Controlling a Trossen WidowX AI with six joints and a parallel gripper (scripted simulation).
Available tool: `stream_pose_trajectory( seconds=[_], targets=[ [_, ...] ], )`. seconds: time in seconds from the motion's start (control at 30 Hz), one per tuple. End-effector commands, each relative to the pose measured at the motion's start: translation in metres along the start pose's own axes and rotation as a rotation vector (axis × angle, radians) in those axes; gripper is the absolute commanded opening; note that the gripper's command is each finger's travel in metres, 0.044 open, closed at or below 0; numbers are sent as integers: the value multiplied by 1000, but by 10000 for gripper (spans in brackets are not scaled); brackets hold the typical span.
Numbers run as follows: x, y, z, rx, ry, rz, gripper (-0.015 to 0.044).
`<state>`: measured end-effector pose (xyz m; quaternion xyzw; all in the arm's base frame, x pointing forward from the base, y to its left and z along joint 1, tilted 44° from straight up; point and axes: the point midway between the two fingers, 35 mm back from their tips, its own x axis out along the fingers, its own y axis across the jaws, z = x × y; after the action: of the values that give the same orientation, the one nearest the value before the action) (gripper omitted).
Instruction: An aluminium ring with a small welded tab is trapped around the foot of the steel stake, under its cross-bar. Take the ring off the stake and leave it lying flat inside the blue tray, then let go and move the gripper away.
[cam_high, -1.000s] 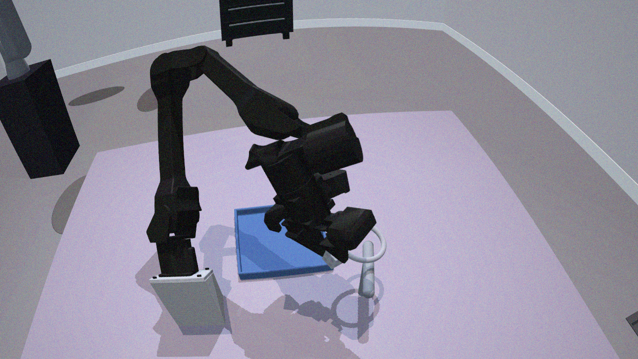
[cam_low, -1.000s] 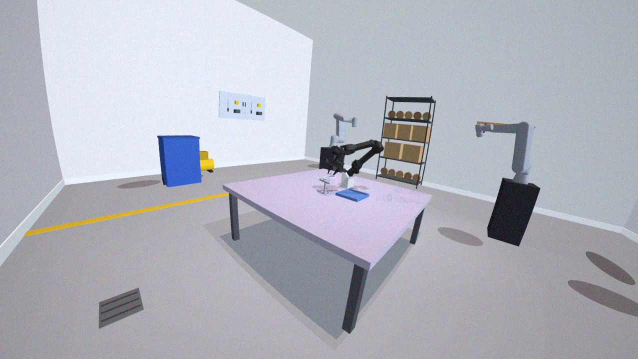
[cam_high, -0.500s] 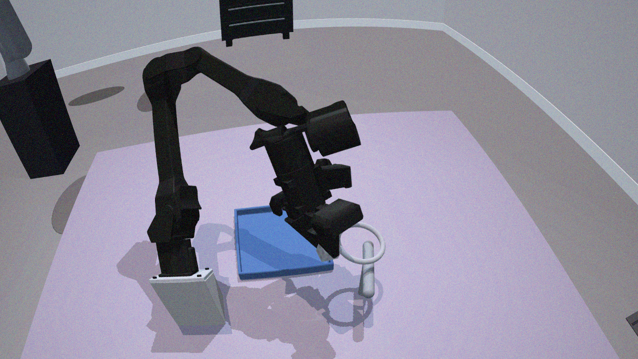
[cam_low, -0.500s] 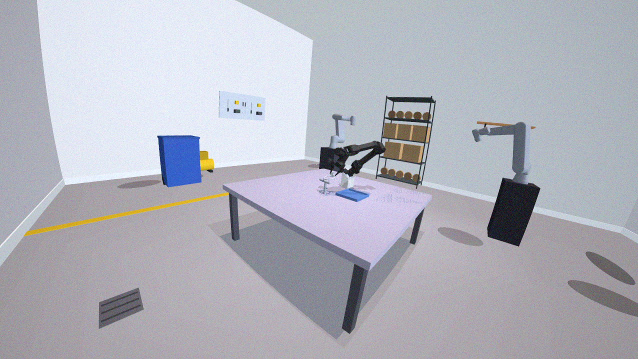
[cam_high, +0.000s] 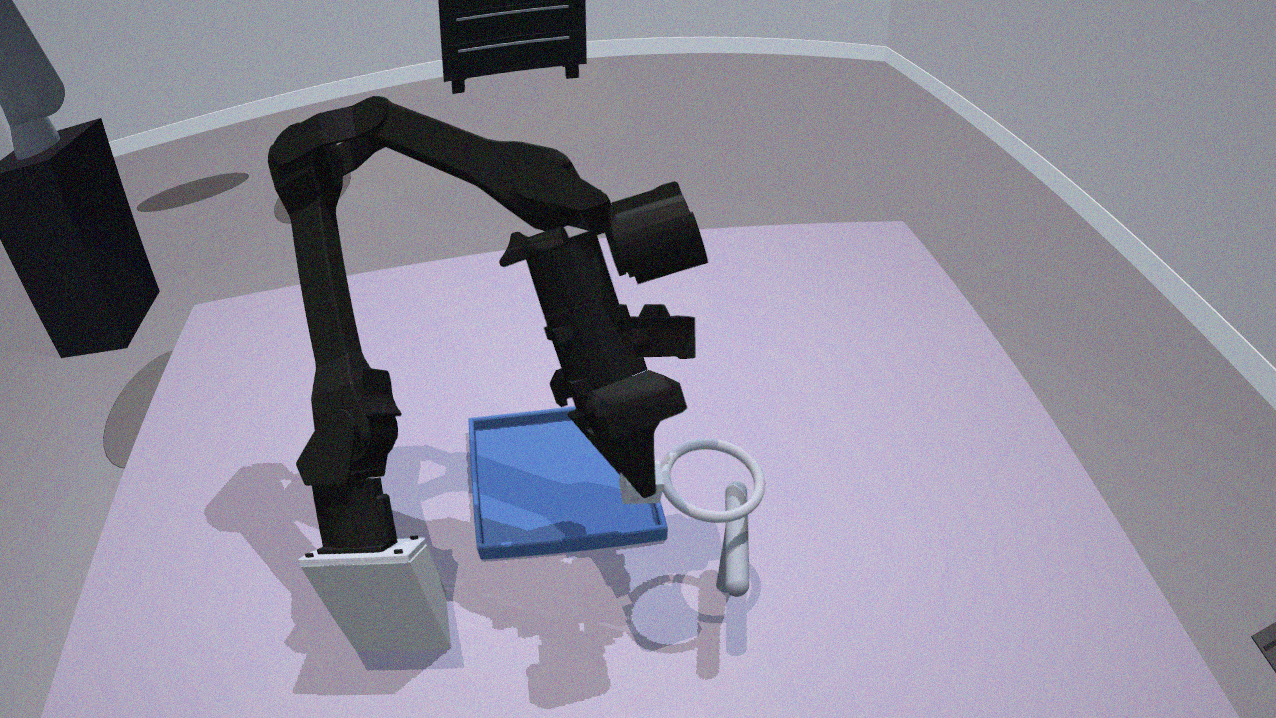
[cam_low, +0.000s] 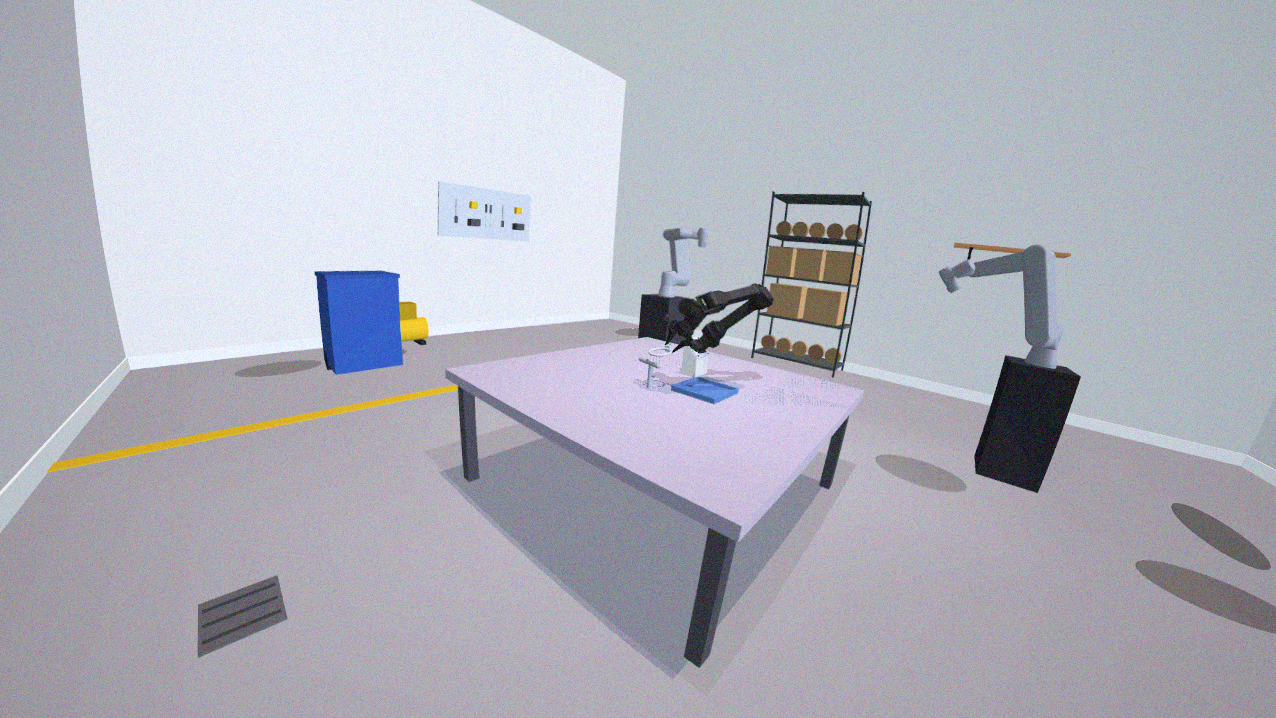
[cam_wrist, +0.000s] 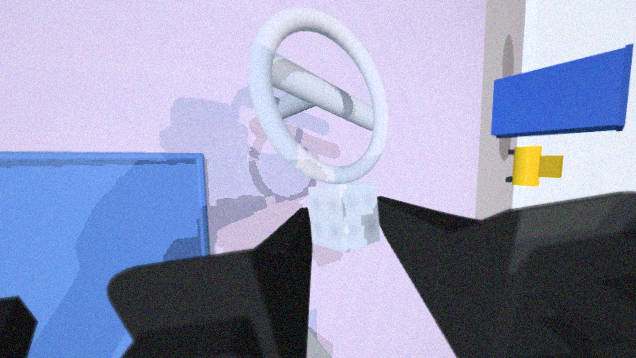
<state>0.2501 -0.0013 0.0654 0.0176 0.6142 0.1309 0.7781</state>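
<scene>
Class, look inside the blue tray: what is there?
Only shadows show inside the blue tray. Part of its floor is covered by the arm and cannot be seen.

- From your top view, here's the pedestal (cam_high: 383, 616) (cam_low: 694, 365) on the table (cam_high: 892, 401) (cam_low: 624, 410) (cam_wrist: 425, 50), left of the tray (cam_high: 517, 455) (cam_low: 704, 391) (cam_wrist: 100, 200).
- You've got the stake (cam_high: 736, 558) (cam_low: 650, 376) (cam_wrist: 320, 93) standing just right of the tray.
- Your ring (cam_high: 760, 482) (cam_low: 658, 356) (cam_wrist: 379, 95) is up above the stake, outside the tray.
- In your exterior view, the shelf rack (cam_low: 820, 200) stands behind the table, the cabinet (cam_low: 361, 321) to its left.
</scene>
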Motion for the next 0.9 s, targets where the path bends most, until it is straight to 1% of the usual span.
stream_pose_trajectory(
  seconds=[0.0, 0.27, 0.47, 0.7, 0.87],
  targets=[
    [-8, 2, 2, 56, 4, -47, 0],
    [-18, 7, 0, 148, 16, -112, 0],
    [-15, 10, -2, 140, 23, -102, 0],
    [-18, 69, -5, 131, 3, -143, 0],
    [-21, 118, -21, 138, 10, -131, 0]
  ],
)
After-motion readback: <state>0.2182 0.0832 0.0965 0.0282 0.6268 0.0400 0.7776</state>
